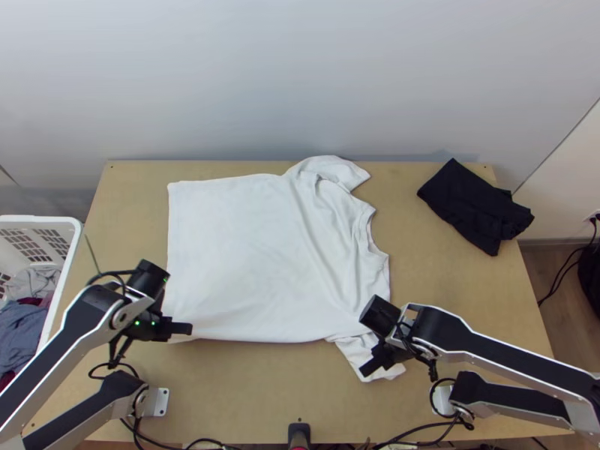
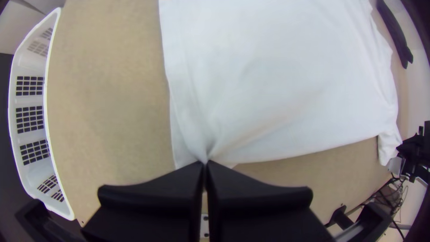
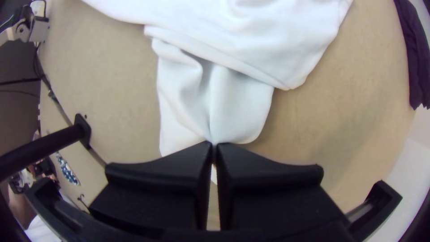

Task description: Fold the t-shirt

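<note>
My left claw point(image 1: 182, 328) sits at eight o'clock in the top view, clenched on the shirt's hem corner; my right claw point(image 1: 375, 364), at five, grips a sleeve. The soft white shirt point(image 1: 232, 247) lies spread between, rumpled toward three. The left arm point(image 1: 56, 367) slants in from eight, the right arm point(image 1: 517, 360) from four.

Left wrist view: creases fan from flat, closed fingers point(image 2: 152, 197).

Right wrist view: folds run into pinched fingers point(image 3: 156, 188).

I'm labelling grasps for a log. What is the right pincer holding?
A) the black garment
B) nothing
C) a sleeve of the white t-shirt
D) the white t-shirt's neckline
C: the right pincer is shut on a sleeve of the white t-shirt, creases converging where it grips.
</note>
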You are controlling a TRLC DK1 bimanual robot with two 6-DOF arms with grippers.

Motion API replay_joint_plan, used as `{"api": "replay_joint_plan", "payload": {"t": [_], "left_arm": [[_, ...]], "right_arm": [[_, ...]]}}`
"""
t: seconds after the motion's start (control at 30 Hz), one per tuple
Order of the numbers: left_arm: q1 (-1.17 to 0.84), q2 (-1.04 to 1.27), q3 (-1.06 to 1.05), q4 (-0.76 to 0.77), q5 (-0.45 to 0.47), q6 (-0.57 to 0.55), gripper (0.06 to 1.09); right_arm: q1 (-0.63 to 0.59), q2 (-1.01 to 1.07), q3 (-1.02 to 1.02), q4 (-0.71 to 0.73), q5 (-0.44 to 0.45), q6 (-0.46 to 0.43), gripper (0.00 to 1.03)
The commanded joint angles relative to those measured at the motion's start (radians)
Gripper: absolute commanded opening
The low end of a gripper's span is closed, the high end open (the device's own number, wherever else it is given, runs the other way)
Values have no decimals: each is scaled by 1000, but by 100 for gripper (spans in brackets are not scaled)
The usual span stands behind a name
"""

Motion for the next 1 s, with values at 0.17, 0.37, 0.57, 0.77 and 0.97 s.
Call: {"api": "replay_joint_plan", "payload": {"t": [0.17,0.37,0.57,0.77,0.97], "left_arm": [[-50,-77,123,-260,144,113,10],[-193,-143,119,-269,142,108,10],[-233,-166,113,-248,139,108,10],[82,-80,108,-169,138,133,50],[92,-49,157,-165,135,140,90]], "right_arm": [[121,-12,109,-217,-129,-61,3],[163,-15,100,-236,-223,-80,3],[204,-11,117,-256,-273,-101,3],[189,9,165,-240,-272,-104,3],[170,21,204,-240,-266,-101,30]]}}
